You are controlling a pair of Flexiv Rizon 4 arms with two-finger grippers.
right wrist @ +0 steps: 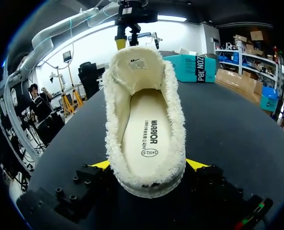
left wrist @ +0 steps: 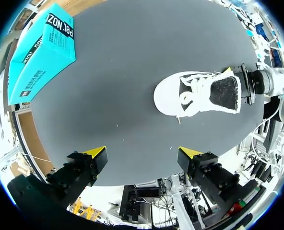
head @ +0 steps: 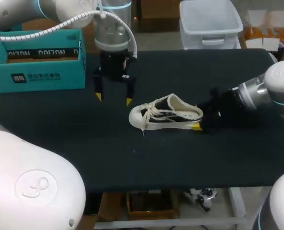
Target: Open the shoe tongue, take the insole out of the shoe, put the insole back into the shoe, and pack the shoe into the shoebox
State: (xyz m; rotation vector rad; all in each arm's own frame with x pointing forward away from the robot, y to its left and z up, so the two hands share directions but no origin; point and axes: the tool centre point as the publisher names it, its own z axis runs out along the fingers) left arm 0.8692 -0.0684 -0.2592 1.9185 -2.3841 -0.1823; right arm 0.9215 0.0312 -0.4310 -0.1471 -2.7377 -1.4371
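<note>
- R gripper (right wrist: 150,165) is clamping the shoe (head: 166,115) at the heel, a yellow tip touching each side per the R wrist view.
- L gripper (head: 113,99) is hanging released w/ nothing in it, over the table (head: 84,148) just behind the toe and apart from the shoe.
- Shoe is sitting upright mid-table, toe toward my L, heel toward the R arm.
- Tongue (right wrist: 135,64) is standing up and forward. Insole (right wrist: 149,129) is lying flat inside, fully seated.
- Judging: tongue looks opened, so I'm treating the insole pull as the step in hand. Can't rule out that it's already back in.
- Next move calls for L dropping into the opening and pinching the insole edge while R is steadying. The fuzzy lining is crowding that gap.
- Shoebox (head: 36,62) is sitting at the far-L corner, well apart from the shoe, w/ bare table between.
- Shoe is lying well in from every edge.
</note>
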